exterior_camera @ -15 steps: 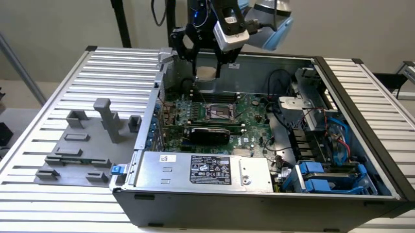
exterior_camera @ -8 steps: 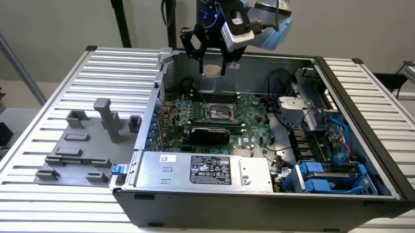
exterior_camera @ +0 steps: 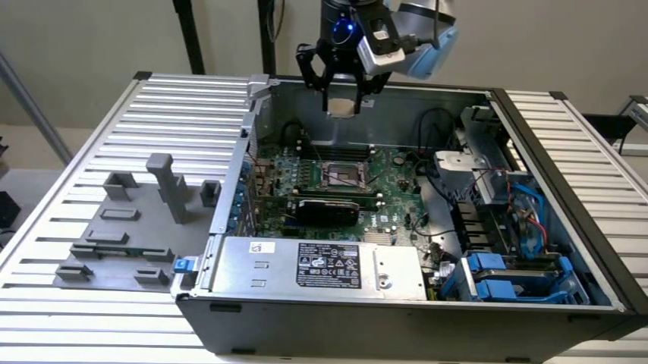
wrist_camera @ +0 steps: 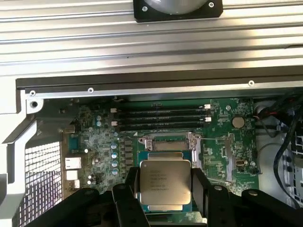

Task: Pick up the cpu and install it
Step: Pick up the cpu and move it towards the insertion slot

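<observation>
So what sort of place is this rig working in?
Probably a robotics lab bench: an open computer case on a slotted aluminium table, grey fixture blocks beside it, gripper holding the cpu.

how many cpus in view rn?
1. The cpu is gripped in the claw, above the motherboard of the open case. The socket below looks empty; another could be hidden elsewhere inside the case.
</observation>
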